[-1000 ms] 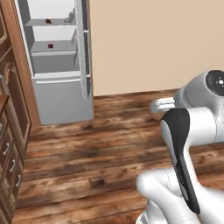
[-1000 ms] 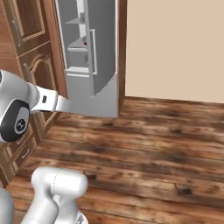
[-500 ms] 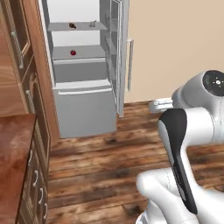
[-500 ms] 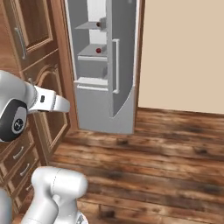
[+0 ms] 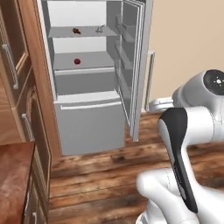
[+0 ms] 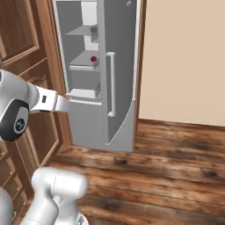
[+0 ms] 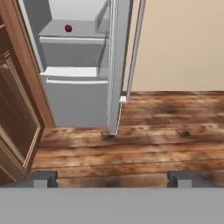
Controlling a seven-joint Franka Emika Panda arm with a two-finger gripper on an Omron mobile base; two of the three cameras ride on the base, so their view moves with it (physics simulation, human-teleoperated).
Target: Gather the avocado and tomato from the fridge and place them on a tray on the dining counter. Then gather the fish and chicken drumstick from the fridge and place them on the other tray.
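We find the fridge (image 5: 87, 83) door open, a tomato (image 5: 77, 61) mid-shelf; the claw (image 7: 112, 178) spread wide, empty.

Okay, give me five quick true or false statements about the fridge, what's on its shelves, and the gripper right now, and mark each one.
1. The fridge door stands open. True.
2. A small red item sits on a middle shelf. True.
3. The gripper is shut on that red item. False: its jaws stand wide apart with nothing between them, back from the fridge over the wooden floor.
4. The lower drawer is pulled out. False: it sits closed.
5. The shelf above the red item holds two small things. True: a brownish item and a pale item, too small to identify.
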